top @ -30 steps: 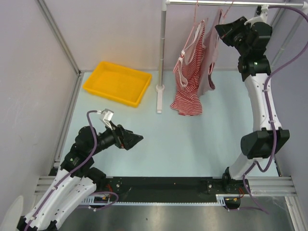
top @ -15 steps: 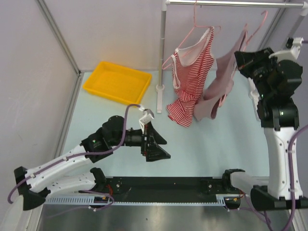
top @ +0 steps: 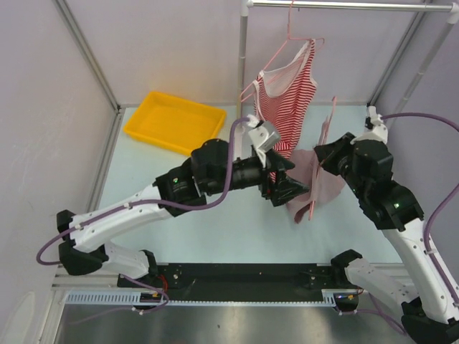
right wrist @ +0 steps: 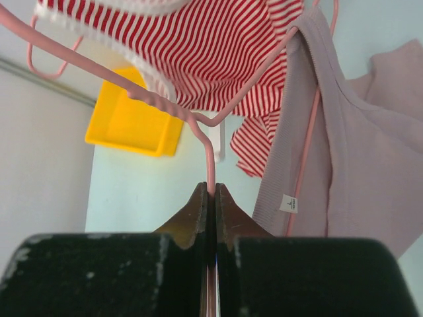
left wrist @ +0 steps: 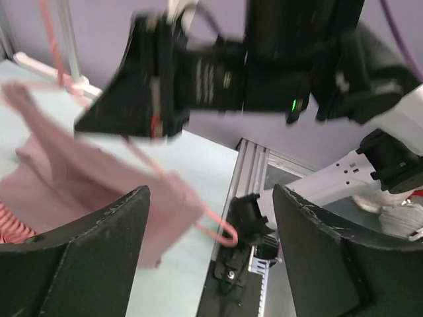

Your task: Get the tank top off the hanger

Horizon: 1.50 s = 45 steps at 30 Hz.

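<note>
The pale counter (top: 215, 229) lies below both jaws, and I judge there is room to draw the cloth down and away. The pink tank top (top: 320, 190) hangs just ahead of the left gripper (top: 292, 190). Its long axis runs down from the right gripper (top: 324, 154) toward the counter. The striped tank top (top: 290, 100) hangs close behind. The right jaws are closed on the wire of the pink hanger (right wrist: 210, 165). The left jaws stand wide apart and grip nothing, and they are the farther ones from the cloth.
</note>
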Available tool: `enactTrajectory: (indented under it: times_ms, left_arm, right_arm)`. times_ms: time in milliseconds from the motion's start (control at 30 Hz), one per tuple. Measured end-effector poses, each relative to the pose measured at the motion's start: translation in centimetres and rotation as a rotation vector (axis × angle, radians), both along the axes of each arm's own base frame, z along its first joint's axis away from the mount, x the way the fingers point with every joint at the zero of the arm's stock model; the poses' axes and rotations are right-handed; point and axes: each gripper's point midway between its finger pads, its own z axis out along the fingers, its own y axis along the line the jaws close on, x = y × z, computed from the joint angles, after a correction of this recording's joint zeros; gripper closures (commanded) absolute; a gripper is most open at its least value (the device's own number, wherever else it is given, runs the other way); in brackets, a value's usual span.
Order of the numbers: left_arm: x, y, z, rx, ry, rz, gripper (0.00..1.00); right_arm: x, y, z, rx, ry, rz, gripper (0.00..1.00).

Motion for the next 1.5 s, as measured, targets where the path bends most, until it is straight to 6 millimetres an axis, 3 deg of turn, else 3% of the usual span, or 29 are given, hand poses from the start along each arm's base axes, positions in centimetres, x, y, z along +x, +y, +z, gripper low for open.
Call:
enactTrajectory:
  times_ms: [100,200,267,400,533,900,1033,1133,1167,1267,1333,1500]
  left_arm:
    - [0.3,-1.4,1.4,0.011,-0.035,-0.025,0.34]
    - [-0.2,-1.3,0.2,0.044,-0.054,-0.057,0.41]
    - [-0.5,-0.6,-2.0,0.078,-0.059,-0.063,0.41]
    - [-1.2,1.0,-7.4,0.162,-0.049,-0.083,0.22]
    - [-1.6,0.7,-10.8,0.212,-0.047,-0.114,0.20]
    - [0.0,-1.9,-11.6,0.186,-0.106,-0.089,0.21]
    - [0.4,-2.6,-12.8,0.209,-0.098,-0.084,0.33]
    - [0.9,-3.0,-13.4,0.225,-0.099,-0.072,0.50]
    - [1.0,-3.2,-13.4,0.227,-0.103,-0.068,0.61]
    - [1.4,-3.5,-12.7,0.220,-0.114,-0.057,0.80]
    - [1.6,-3.8,-11.9,0.215,-0.130,-0.050,1.00]
    - [2.3,-4.4,-10.0,0.222,-0.147,-0.033,1.00]
  right_arm:
    - [-0.5,1.7,-0.7,-0.015,0.016,0.055,1.00]
    - [-1.0,2.6,-0.3,-0.003,0.003,0.098,1.00]
    - [-1.4,2.9,0.2,0.012,-0.012,0.121,1.00]
    - [-2.2,3.4,1.5,0.045,-0.047,0.165,1.00]
    - [-2.7,3.9,3.1,0.084,-0.083,0.202,1.00]
    - [-3.1,4.6,3.8,0.128,-0.088,0.236,1.00]
    - [-3.2,4.8,3.9,0.139,-0.084,0.240,1.00]
    - [-3.3,4.9,4.0,0.150,-0.084,0.248,1.00]
    - [-3.4,4.9,4.1,0.154,-0.085,0.250,1.00]
    - [-3.7,4.8,4.4,0.165,-0.092,0.249,1.00]
    - [-4.0,4.6,4.7,0.174,-0.102,0.248,1.00]
    - [-4.3,3.4,5.2,0.179,-0.129,0.199,1.00]
